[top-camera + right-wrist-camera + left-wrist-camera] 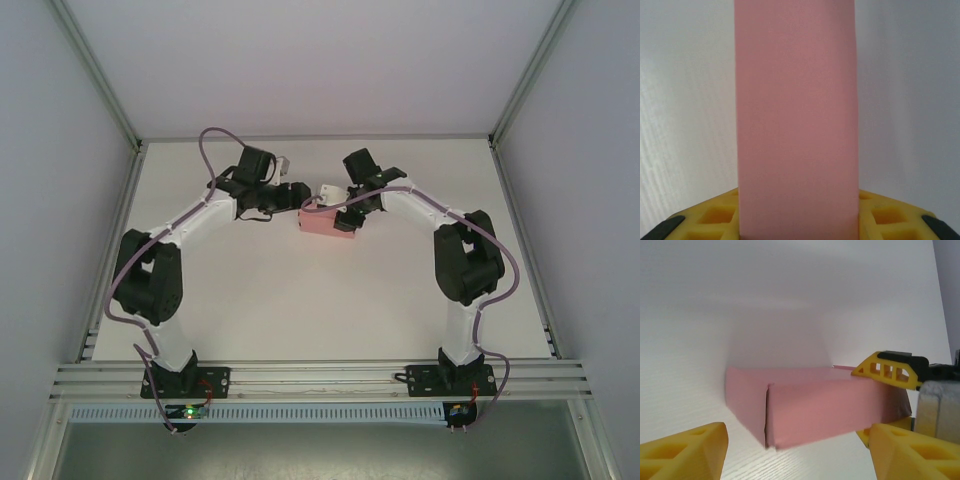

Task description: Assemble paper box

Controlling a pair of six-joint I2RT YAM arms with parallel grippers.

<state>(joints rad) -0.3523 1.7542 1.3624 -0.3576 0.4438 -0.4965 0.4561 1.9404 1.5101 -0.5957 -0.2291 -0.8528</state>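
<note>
Box (328,222) is held up off the table (300,320), over the table's far half, about midway across; it reads as a closed flat pink block, not an open sheet.

Right gripper (352,210) reaches over the table's far half from right of the middle. In its wrist view the box (797,125) runs up between the yellow fingers (885,217), which lie against both faces: we judge them narrowed onto the box end and holding it.

Left gripper (795,452), left of the table's middle, has fingers spread wide with nothing between them; the box (825,405) lies just ahead, apart from both tips. The right-arm fingers pinch the box between them at the far end.

Seam (766,415) at the near corner shows a dark gap; side flap looks not fully tucked.

Risks, as we judge them:
- thin card held at one end only: a harder squeeze could crease the walls
- left tips pushing the corner off-centre could pivot the box in the right grip
- gapped seam could spring open if a wall bows; a tip catching the flap edge could peel it out
- left fingers advancing along the box could strike the right fingers
</note>
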